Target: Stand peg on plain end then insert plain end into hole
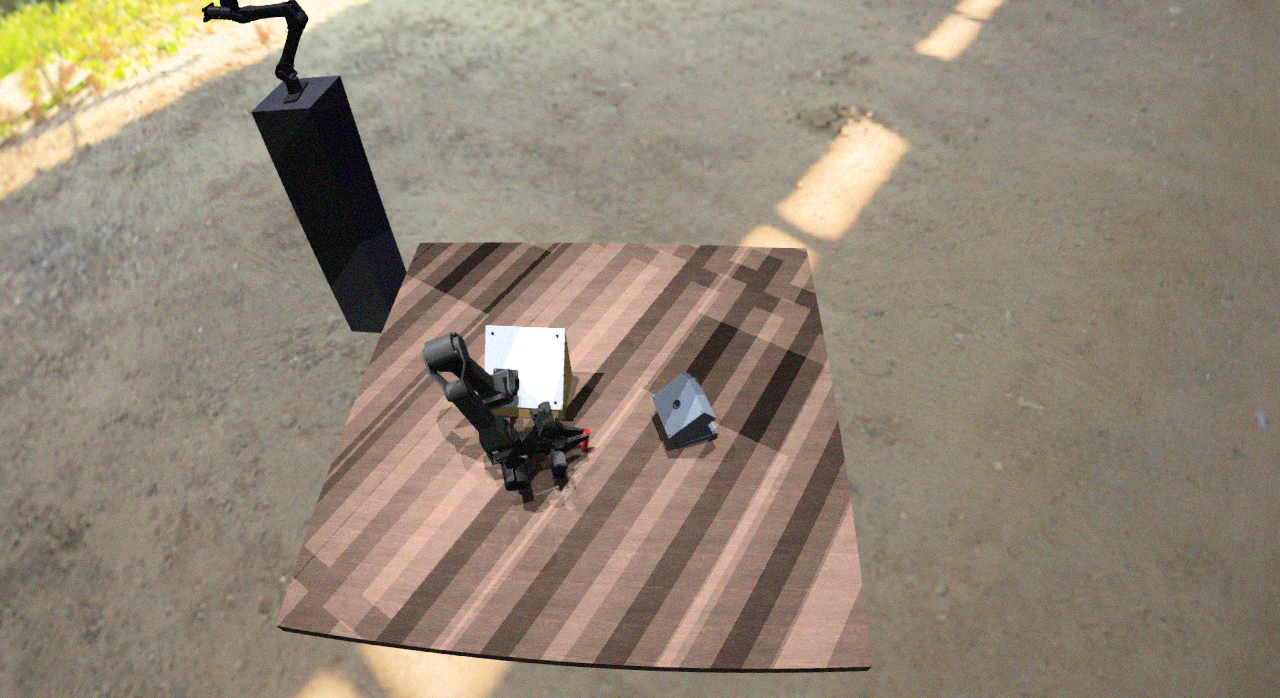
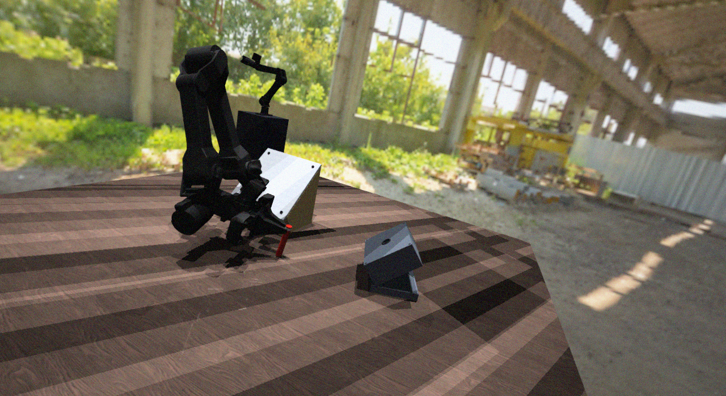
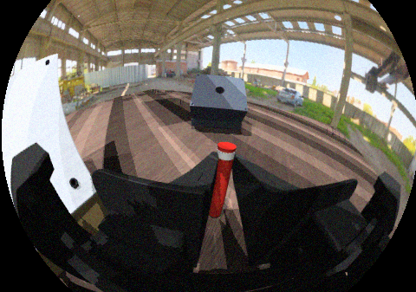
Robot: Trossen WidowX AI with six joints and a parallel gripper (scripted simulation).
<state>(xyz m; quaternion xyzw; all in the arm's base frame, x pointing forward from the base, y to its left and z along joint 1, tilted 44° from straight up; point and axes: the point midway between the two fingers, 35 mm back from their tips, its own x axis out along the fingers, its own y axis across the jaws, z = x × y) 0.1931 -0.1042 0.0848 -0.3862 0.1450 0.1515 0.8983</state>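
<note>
The red peg [image 1: 585, 440] [image 2: 282, 244] [image 3: 221, 177] is nearly upright with a slight lean, its white-banded end up and its plain end down at or just above the table; contact cannot be told. My gripper [image 1: 583, 439] [image 2: 287, 228] [image 3: 224, 158] is shut on the peg near its banded end. The grey sloped panel [image 1: 692, 415] [image 2: 376, 249] [image 3: 205, 94] stands on the table beyond the peg. Its one hole [image 1: 676, 404] [image 2: 385, 241] [image 3: 220, 90] shows dark and empty in its face.
A large white sloped block [image 1: 534, 363] [image 2: 292, 178] [image 3: 32, 106] with small dark holes near its corners stands close beside the arm. A second arm [image 1: 293, 40] [image 2: 276, 84] stands on a tall black pedestal [image 1: 332, 192] [image 2: 262, 132] beyond the table [image 1: 572, 595] [image 2: 284, 337].
</note>
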